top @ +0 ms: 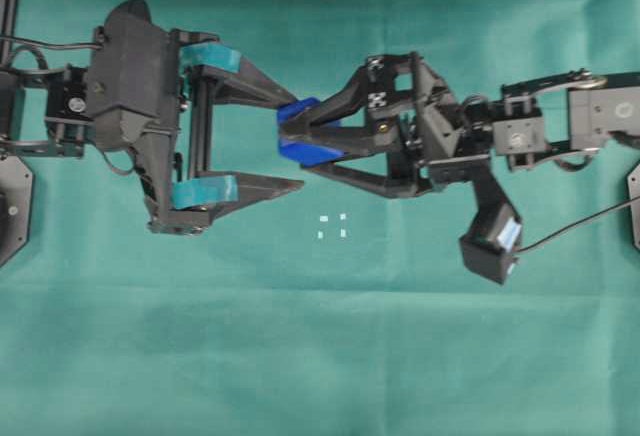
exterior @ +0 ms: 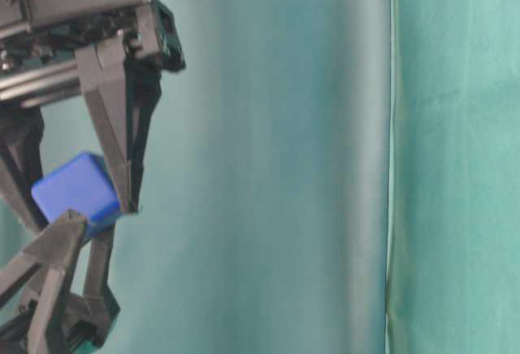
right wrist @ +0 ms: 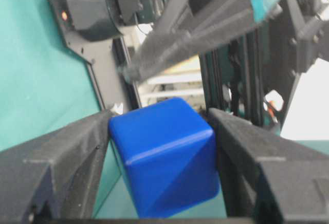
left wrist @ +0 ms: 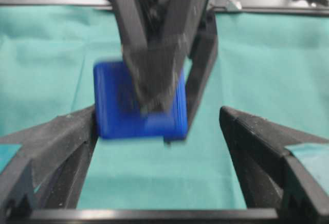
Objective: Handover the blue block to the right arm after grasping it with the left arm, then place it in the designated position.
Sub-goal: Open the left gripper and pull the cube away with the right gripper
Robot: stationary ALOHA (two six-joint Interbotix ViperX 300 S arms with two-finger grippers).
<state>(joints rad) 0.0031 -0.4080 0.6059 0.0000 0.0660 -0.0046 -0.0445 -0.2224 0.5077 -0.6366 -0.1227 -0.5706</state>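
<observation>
The blue block (top: 312, 152) is clamped between the all-black fingers of my right gripper (top: 290, 134), held above the green cloth. In the right wrist view the block (right wrist: 164, 157) fills the gap between both fingers (right wrist: 77, 152). My left gripper (top: 297, 143), with teal tape bands, is open wide around the block. One of its fingers (left wrist: 77, 131) lies right beside the block (left wrist: 110, 100); the other stands well apart. The table-level view shows the block (exterior: 77, 190) pinched between black fingertips. The four white marks (top: 333, 226) lie on the cloth just below and right of the block.
Green cloth (top: 320, 356) covers the table. The right arm's wrist camera (top: 492, 246) hangs low with a cable running to the right edge. Black arm bases sit at the left edge (top: 10, 206) and the right edge (top: 634, 196).
</observation>
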